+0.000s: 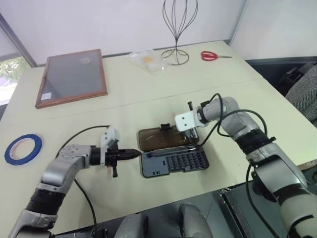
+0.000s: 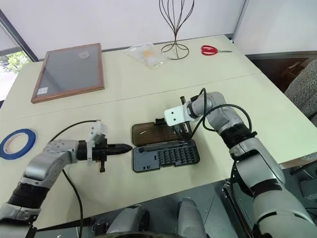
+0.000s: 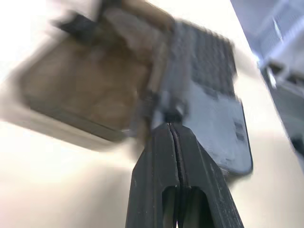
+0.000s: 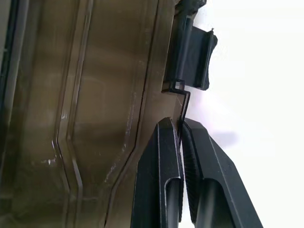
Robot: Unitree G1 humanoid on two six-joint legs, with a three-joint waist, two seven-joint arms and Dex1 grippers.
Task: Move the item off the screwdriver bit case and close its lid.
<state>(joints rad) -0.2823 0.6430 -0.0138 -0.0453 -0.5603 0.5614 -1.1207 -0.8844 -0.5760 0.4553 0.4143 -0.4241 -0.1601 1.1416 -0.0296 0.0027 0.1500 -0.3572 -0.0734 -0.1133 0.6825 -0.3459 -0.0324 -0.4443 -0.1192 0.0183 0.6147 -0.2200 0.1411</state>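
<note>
so the screwdriver bit case sits open near the front edge of the table, its lid flopped flat on the far side with the latch tab sticking out. right gripper has its fingers pinched on the lid's far edge, right next to that tab. left gripper is squeezed together holding nothing, pointing sideways at the case's left end, just beside it, can't tell if it touches. the blue tape roll is already off the case, lying flat way over at the table's left edge. far side has a wooden-framed grey board, a wire stand, a crumpled clear bag and red-handled scissors, all well clear of the case
</note>
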